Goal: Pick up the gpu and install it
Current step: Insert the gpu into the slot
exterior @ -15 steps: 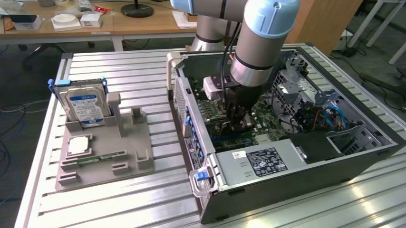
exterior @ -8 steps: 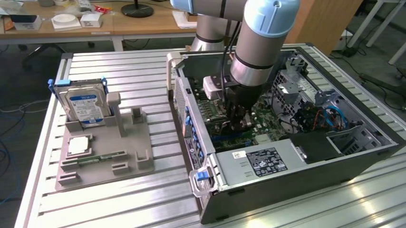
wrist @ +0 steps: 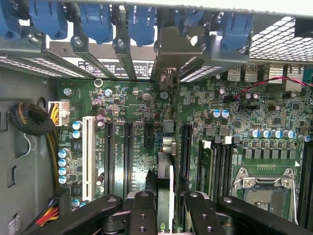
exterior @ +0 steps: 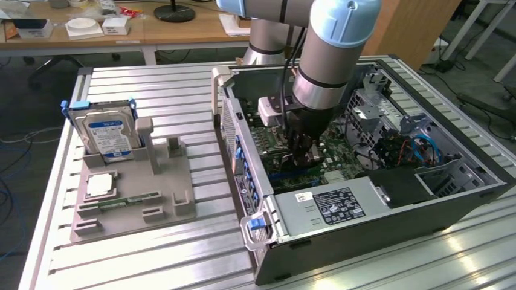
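In the wrist view the gpu point(wrist: 165, 169) shows edge-on as a thin upright card over the green motherboard point(wrist: 244, 112). It stands between two black expansion slots point(wrist: 128, 152), and its metal bracket point(wrist: 171, 46) is up against the case's rear slot openings. My gripper point(wrist: 166, 213) is shut on the card, with a black finger point(wrist: 143, 215) on each side. Whether the card sits in a slot I cannot tell. In the exterior view my gripper point(exterior: 305, 158) reaches straight down into the open computer case point(exterior: 451, 199).
On the exterior view's left, a grey holder tray point(exterior: 161, 181) carries the upright silver hard drive point(exterior: 109, 133) and a narrow green memory stick point(exterior: 129, 199). Blue retention clips point(wrist: 95, 19) line the case's rear wall. Cables point(exterior: 411, 148) and the CPU socket point(wrist: 266, 188) lie close by.
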### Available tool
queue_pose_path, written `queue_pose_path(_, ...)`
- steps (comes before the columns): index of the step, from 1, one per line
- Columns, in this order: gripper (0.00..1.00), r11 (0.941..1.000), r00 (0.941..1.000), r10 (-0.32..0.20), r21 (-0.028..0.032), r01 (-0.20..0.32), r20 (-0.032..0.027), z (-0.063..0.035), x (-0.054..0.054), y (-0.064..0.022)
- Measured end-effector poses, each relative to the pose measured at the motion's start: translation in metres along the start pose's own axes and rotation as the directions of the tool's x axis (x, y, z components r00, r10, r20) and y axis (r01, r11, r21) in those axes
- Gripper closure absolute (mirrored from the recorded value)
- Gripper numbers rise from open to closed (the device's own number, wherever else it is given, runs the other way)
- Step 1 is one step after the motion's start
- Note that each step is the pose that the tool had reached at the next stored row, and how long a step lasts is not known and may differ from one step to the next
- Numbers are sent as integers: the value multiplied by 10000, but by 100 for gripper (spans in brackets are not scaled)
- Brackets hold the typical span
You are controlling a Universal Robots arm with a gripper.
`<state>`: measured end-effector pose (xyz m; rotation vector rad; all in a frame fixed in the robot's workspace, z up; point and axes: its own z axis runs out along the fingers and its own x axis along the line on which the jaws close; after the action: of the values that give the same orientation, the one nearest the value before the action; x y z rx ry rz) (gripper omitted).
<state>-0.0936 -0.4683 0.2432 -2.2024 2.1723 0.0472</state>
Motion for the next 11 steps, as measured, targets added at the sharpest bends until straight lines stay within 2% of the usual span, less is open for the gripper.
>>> queue_pose_path(11, 74, 10000, 10000, 0, -1, 0, -1, 19, 2, 5)
